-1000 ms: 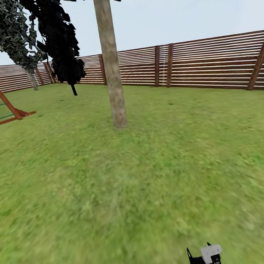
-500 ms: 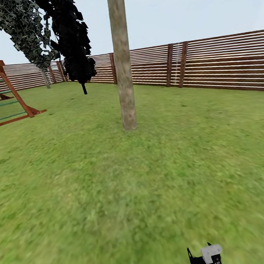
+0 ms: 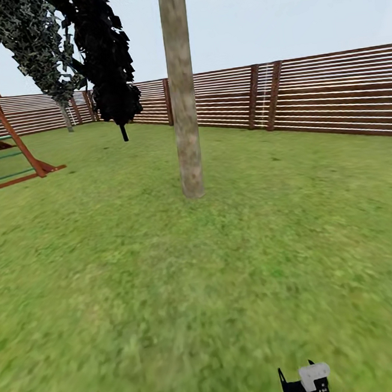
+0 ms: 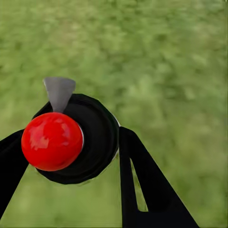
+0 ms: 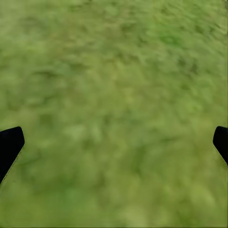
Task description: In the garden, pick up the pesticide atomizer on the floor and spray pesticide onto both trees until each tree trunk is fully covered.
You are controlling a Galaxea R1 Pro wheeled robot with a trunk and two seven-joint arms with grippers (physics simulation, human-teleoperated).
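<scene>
Left wrist view: left gripper [image 4: 71, 156] jaws clamp the pesticide atomizer [image 4: 76, 140]; right gripper [image 5: 114, 142] jaws apart. Best to close in on the tree trunk [image 3: 182, 101] before spraying.

One tree trunk [image 3: 182, 89], two conifers [image 3: 103, 55], one atomizer [image 4: 71, 140]

1. Bright, even daylight, pale hazy sky [image 3: 321, 8]; no hard shadows.
2. Grass [image 3: 230, 289] smeared, blurry nr cam, esp. both wrist views.
3. Fence [image 3: 330, 94] slats crisp, no glare.
</scene>
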